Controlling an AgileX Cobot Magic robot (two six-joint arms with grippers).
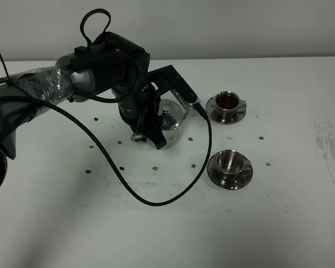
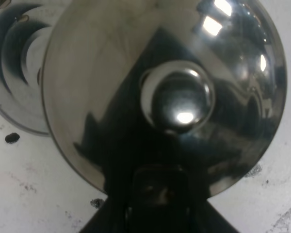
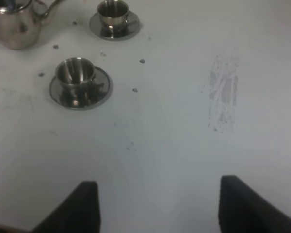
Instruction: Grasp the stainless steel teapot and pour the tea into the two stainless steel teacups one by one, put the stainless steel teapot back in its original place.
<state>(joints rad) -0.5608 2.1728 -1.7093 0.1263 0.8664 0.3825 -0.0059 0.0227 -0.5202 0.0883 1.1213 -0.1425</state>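
Note:
The stainless steel teapot [image 1: 172, 114] shows partly under my left arm. In the left wrist view its lid and knob [image 2: 177, 97] fill the picture. My left gripper [image 2: 160, 194] is shut on the teapot's handle. The ringed steel dish [image 2: 14, 63] lies beside and below the pot. The far teacup [image 1: 229, 103] on its saucer holds reddish-brown tea [image 1: 229, 100]. The near teacup [image 1: 230, 162] on its saucer looks empty. In the right wrist view I see the teapot [image 3: 14, 26], the near cup [image 3: 76, 75] and the far cup [image 3: 112, 12]. My right gripper [image 3: 160, 204] is open and empty above bare table.
A black cable [image 1: 156, 198] loops from the left arm across the white table to the left of the near cup. Small dark specks dot the table around the pot. A grey scuff mark [image 1: 329, 148] lies at the right, also in the right wrist view [image 3: 223, 92].

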